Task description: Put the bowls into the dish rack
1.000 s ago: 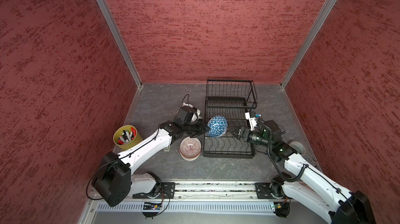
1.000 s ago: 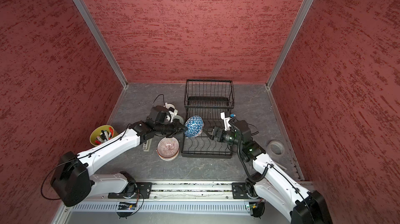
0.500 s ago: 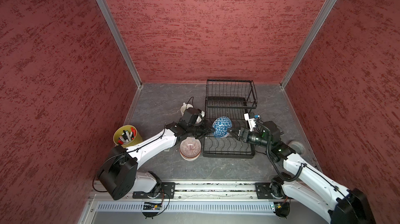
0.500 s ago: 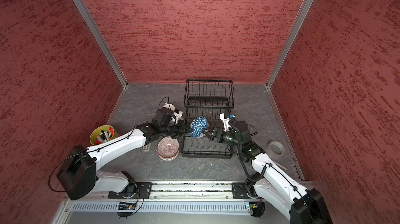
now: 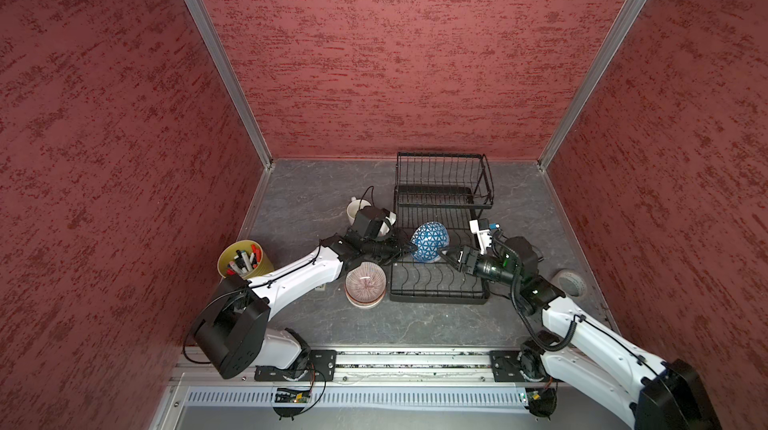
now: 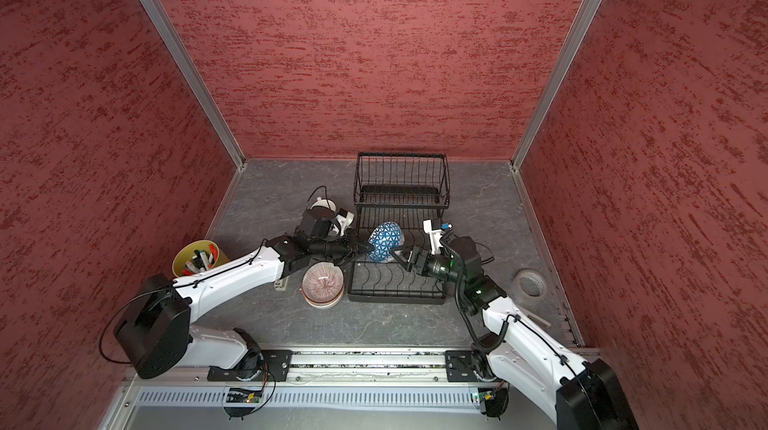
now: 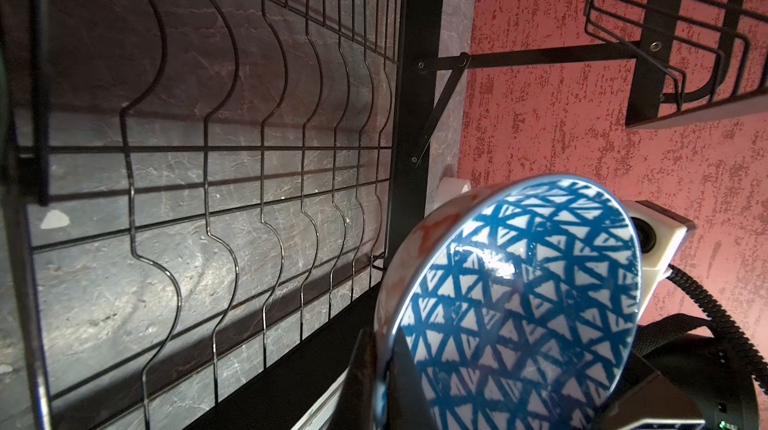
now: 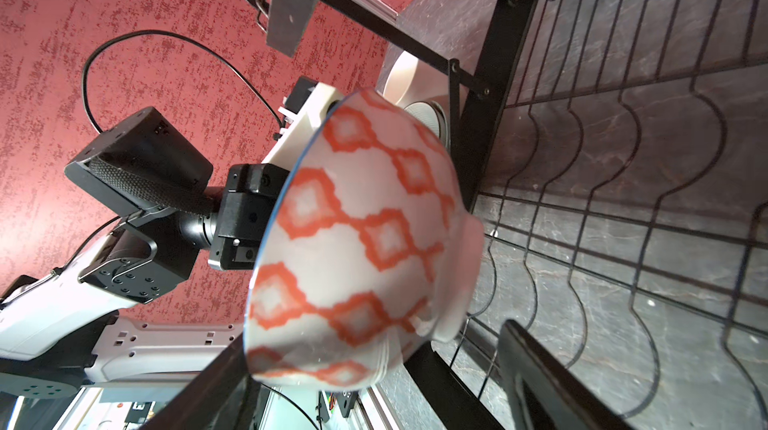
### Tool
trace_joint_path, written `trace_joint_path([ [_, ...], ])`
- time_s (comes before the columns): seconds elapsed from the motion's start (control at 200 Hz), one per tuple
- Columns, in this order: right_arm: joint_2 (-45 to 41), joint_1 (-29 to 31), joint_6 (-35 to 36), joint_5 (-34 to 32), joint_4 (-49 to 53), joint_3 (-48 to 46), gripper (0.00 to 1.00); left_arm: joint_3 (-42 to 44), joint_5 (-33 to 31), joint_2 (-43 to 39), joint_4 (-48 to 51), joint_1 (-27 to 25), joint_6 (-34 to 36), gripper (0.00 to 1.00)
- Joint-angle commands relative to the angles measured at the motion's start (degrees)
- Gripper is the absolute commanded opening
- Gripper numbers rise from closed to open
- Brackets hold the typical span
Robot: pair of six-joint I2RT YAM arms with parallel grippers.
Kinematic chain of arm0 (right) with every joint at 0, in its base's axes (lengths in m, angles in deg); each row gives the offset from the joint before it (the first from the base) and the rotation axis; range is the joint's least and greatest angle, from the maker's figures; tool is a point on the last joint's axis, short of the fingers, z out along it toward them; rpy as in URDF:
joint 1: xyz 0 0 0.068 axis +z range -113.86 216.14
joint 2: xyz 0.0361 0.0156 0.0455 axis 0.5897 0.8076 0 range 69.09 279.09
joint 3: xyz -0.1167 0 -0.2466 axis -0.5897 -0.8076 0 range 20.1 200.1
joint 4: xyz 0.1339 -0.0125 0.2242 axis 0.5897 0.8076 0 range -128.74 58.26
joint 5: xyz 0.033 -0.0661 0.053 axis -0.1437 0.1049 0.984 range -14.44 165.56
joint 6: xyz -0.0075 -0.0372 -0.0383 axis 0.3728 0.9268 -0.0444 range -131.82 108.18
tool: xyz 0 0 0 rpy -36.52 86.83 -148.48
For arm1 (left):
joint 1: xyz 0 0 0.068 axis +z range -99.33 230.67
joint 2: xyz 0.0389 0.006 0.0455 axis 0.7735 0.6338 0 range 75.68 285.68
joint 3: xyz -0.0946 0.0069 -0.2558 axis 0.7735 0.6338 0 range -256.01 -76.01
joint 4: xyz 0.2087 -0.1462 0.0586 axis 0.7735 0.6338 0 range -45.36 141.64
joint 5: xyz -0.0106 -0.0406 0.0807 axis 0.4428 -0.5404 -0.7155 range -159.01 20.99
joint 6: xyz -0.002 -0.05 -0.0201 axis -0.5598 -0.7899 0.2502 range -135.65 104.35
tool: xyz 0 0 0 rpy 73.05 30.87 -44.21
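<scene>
Glazed ceramic, blue triangles inside and orange diamonds outside: one bowl [image 5: 430, 241] [image 6: 384, 241] hangs on edge above the lower tier of the black wire dish rack [image 5: 436, 300] [image 6: 395, 300]. In both top views it is over about the middle of the tier, front to back, just left of centre.

The left gripper [image 5: 409, 247] [image 6: 365, 248] reaches in from nine o'clock, pressed together on the bowl's rim. The left wrist view shows one finger [image 7: 363, 365] outside the wall and one inside. The right gripper [image 5: 449, 255] [image 6: 401, 255] waits just beside the bowl at four o'clock, jaws spread and holding nothing.

The bowl [image 7: 519, 303] is round, so it has no long axis. Its centre line runs roughly from ten o'clock to four o'clock. The mouth faces ten o'clock and upward, and the foot [image 8: 465, 278] points at the right gripper.

The step appears to be seating this bowl between the wavy dividers. To do it well, keep the rim on edge, line it up with one gap, lower slowly until the wires carry it, and only then release. The rim pinch is narrow, so the bowl could swing, and support from the right gripper on the foot side would likely help.

A stack of pink-striped bowls [image 5: 365, 284] waits on the table at the rack's eight o'clock corner.
</scene>
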Motion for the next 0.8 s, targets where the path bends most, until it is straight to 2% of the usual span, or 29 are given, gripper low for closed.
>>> trace_joint_path([
  [0.0, 0.75, -0.29, -1.93, -1.46, -4.19, -0.75, 0.86, -0.28, 2.24, -0.03, -4.70, -0.46, -0.33, 0.00],
  [0.516, 2.42, -0.28, -3.02, 0.04, -8.09, -0.46, 0.79, -0.12, 1.97, 1.52, -5.78, -0.82, -0.74, 0.00],
  [0.792, 2.40, -0.29, -2.74, 0.43, -7.75, -0.47, 0.71, 0.06, 1.56, 2.58, -6.12, -0.84, -0.51, 0.00],
])
